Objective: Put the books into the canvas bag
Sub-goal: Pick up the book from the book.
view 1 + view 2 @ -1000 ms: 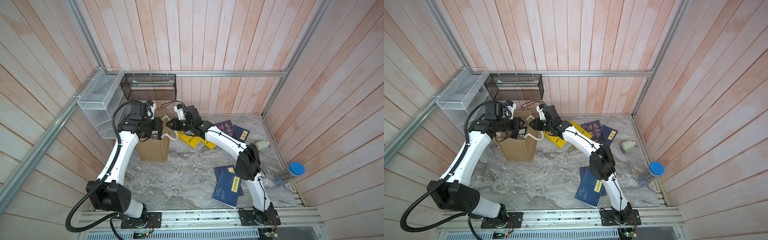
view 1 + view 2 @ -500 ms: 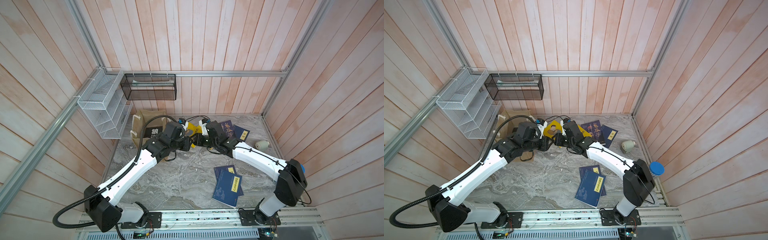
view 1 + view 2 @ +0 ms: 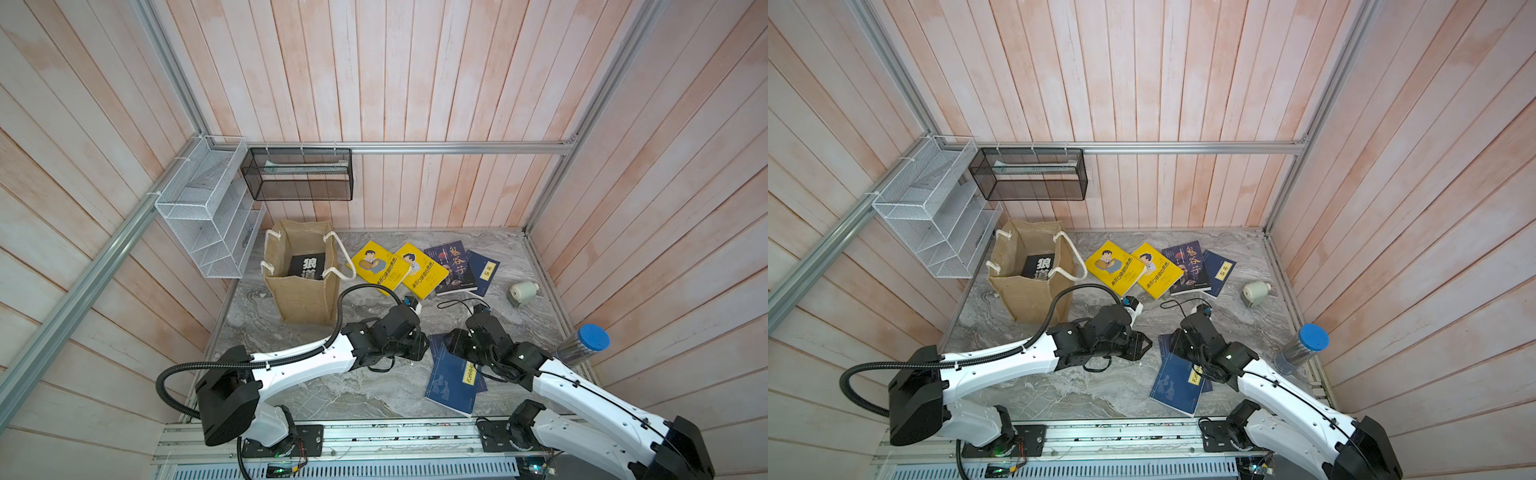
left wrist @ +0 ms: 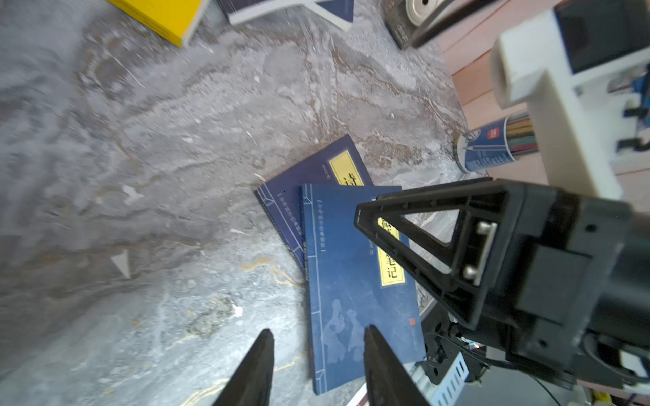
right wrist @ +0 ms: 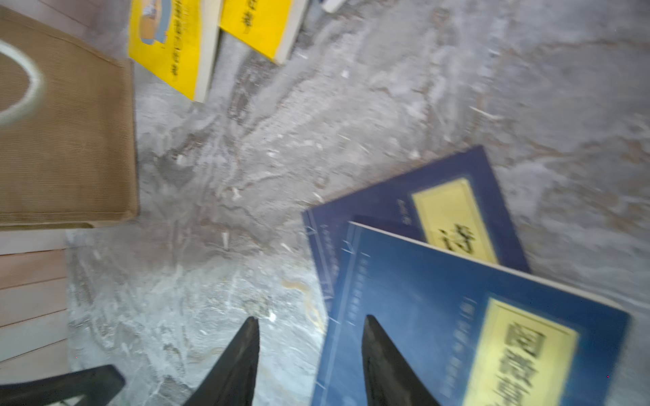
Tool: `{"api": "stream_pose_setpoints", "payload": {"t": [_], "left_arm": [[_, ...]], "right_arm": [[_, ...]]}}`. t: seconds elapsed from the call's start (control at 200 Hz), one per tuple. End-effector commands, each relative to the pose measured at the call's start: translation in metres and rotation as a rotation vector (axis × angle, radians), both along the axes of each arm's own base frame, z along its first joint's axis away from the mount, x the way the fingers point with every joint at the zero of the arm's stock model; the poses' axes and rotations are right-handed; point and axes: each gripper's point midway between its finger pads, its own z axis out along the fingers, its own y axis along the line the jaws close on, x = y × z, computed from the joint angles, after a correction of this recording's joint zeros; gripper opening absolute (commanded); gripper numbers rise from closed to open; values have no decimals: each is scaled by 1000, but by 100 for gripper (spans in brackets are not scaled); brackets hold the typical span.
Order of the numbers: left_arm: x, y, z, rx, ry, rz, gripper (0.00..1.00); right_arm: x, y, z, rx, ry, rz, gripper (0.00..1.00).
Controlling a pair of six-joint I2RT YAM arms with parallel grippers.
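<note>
Nearest the rail, two navy books lie stacked on the grey marble table point(image 3: 332, 386): the upper navy book point(image 4: 351, 288), brighter blue with a yellow title label, overlaps the lower navy book point(image 4: 302, 182) and sits skewed on it. Both arms reach low over this pile. The left gripper point(image 4: 318, 337) has its jaws spread with nothing between them, one finger over the upper book's near edge and the other over bare marble. The right gripper point(image 5: 310, 320) is likewise spread and empty beside the same edge; I cannot tell whether either touches the cover. Off to the right stands one clear tube point(image 3: 584, 345) with a blue cap, holding coloured pencils. Farther back on the left, the canvas bag point(image 3: 303, 295) stands upright and open, its two white rope handles drooping outward, with one black book point(image 3: 307, 266) inside. To its right lies a row of four more books: two yellow cartoon books point(image 3: 374, 266) overlapping, one dark portrait book point(image 3: 451, 266), and one navy labelled book point(image 3: 484, 272) tucked partly beneath it. One small pale roll-shaped object point(image 3: 523, 292) lies beyond them. That makes seven books in view, one of them bagged. On the walls hang one white wire rack point(image 3: 208, 212) and one black mesh basket point(image 3: 297, 174), whose contents I cannot make out.
</note>
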Motion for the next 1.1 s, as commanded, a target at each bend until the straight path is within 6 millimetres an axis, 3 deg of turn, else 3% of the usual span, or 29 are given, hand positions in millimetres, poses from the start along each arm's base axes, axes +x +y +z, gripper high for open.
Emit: {"api": "stream_pose_setpoints", "payload": {"t": [0.0, 0.135, 0.31, 0.595, 0.715, 0.825, 0.975, 1.095], "left_arm": [[-11, -21, -11, -70, 62, 6, 46], [-23, -35, -29, -109, 127, -7, 46], [-32, -38, -54, -97, 194, -3, 48], [-40, -43, -66, -112, 249, -38, 49], [-36, -48, -76, -131, 275, -86, 49], [-22, -39, -87, -76, 273, -100, 49], [-11, -24, -85, -76, 241, -104, 49], [-12, -26, -83, -160, 279, -124, 49]], "right_arm": [[-17, -32, -21, -50, 80, -133, 50], [-24, -39, -32, -65, 116, -163, 51], [-37, -48, -47, -100, 177, -172, 54], [-60, -64, -48, -102, 246, -226, 57], [-59, -52, -53, -16, 249, -218, 56], [-63, -42, -64, 42, 296, -218, 55], [-66, -37, -72, 42, 340, -210, 54], [-58, -33, -69, 46, 320, -206, 54]]}}
